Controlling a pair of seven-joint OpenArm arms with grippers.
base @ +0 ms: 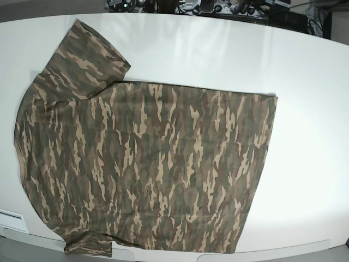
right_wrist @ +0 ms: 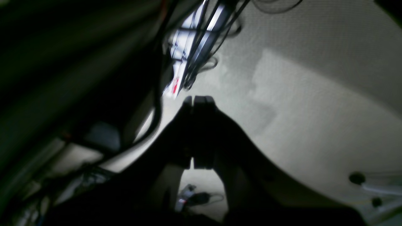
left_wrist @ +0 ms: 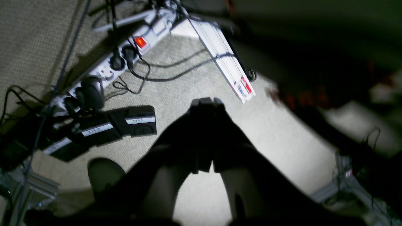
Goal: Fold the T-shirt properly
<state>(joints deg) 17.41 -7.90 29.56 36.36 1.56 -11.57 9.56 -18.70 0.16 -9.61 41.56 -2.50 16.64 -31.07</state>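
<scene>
Camouflage-print short-sleeved cloth T-shirt [base: 147, 164] spread flat on white table [base: 305, 109], left gripper [left_wrist: 205, 102] fingers pressed together, right gripper [right_wrist: 198, 99] likewise, both over carpeted floor [left_wrist: 282, 135].

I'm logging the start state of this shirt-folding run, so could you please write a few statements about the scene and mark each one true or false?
1. The T-shirt lies spread flat on the white table. True.
2. The shirt is plain blue. False: it has a camouflage print of green, brown and tan.
3. Neither arm shows in the base view. True.
4. The left gripper holds a sleeve. False: its fingers are shut on nothing, over carpeted floor.
5. The right gripper is wide open. False: its fingers are together.
6. A power strip with a lit red switch lies on the floor. True.
</scene>
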